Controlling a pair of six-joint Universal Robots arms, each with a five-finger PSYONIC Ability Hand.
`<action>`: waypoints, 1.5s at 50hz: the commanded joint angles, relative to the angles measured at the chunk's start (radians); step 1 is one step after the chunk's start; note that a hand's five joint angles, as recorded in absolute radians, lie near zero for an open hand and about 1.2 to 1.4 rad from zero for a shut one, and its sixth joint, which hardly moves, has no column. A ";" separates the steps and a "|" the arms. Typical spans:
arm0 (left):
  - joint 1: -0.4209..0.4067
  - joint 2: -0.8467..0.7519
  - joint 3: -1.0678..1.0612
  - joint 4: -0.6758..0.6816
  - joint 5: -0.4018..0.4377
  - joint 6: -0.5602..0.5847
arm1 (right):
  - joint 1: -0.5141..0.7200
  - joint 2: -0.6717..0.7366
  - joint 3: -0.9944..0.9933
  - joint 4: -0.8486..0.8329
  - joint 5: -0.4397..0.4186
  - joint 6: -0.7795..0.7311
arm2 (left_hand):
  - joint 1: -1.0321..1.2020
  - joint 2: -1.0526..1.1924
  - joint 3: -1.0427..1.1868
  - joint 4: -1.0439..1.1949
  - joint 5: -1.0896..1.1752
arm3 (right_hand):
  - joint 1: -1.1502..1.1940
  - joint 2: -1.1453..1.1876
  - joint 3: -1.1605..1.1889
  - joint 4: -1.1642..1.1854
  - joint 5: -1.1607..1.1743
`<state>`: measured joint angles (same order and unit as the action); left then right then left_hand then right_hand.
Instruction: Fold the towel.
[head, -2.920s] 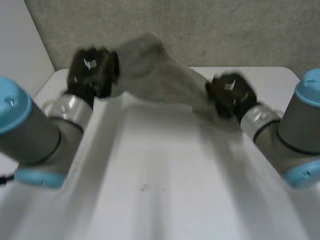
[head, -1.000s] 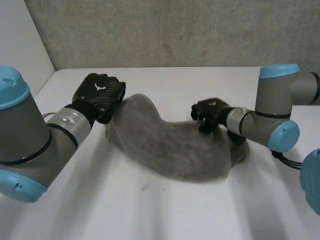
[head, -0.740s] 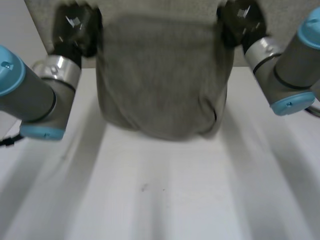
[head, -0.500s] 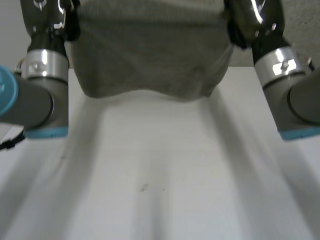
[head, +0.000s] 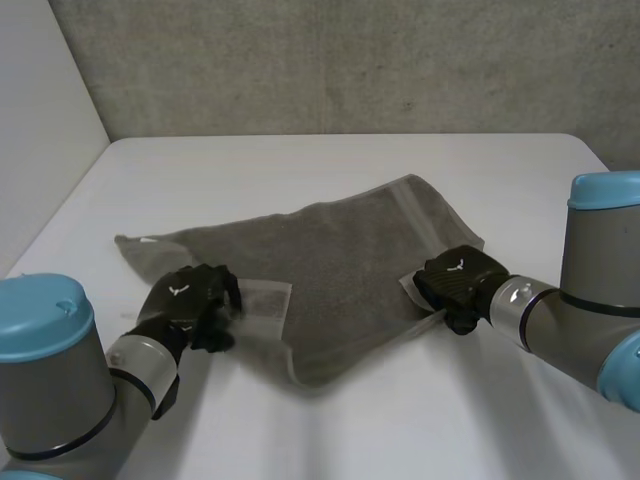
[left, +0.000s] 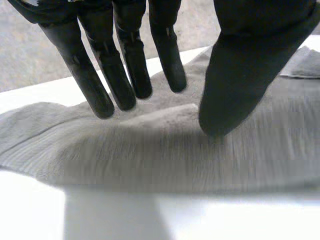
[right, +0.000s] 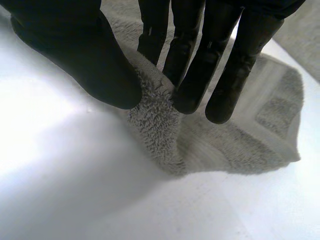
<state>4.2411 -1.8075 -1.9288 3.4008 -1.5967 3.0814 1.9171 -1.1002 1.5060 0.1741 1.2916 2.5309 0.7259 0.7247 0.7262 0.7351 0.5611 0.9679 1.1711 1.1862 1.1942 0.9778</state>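
Observation:
The grey towel (head: 340, 255) lies spread flat on the white table (head: 330, 420), slanting from near left to far right. My left hand (head: 190, 298) rests on its near left edge. In the left wrist view that hand (left: 125, 75) has straight fingers standing apart from the thumb (left: 240, 80), with a low ridge of towel (left: 160, 117) between them and no pinch. My right hand (head: 455, 278) is at the towel's right corner. There the thumb (right: 85, 55) and fingers (right: 192, 80) pinch a raised fold of towel (right: 155, 125).
A rough grey wall (head: 330, 60) stands behind the table's far edge and a white wall (head: 40, 130) runs along the left side. Bare tabletop lies in front of the towel and beyond it.
Both hands held the towel up in the air by its top edge; now they have come down and the towel lies on the table. The left hand's fingers have spread from the thumb.

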 joint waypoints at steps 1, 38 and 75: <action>-0.006 0.060 0.100 -0.015 0.004 0.051 | -0.001 -0.017 0.039 -0.067 0.000 0.009 | -0.207 -0.206 -0.207 -0.216 -0.217 | 0.428 0.225 0.210 0.202 0.244; 0.085 -0.510 0.587 -0.167 0.547 1.011 | -0.001 -0.021 0.117 -0.128 -0.001 -0.007 | -0.178 -0.177 -0.178 -0.187 -0.187 | 0.428 0.225 0.210 0.202 0.244; 0.092 -0.509 0.590 -0.213 0.529 1.017 | 0.000 -0.018 0.118 -0.131 -0.001 -0.011 | 0.659 0.660 0.659 0.650 0.649 | 0.428 0.225 0.210 0.202 0.244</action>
<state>4.3275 -2.3407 -1.3293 3.1768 -1.0511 4.1002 1.9175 -1.1198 1.6259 0.0430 1.2901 2.5204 0.7220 0.7327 0.7327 0.7326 0.5554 0.9679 1.1711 1.1862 1.1942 0.9828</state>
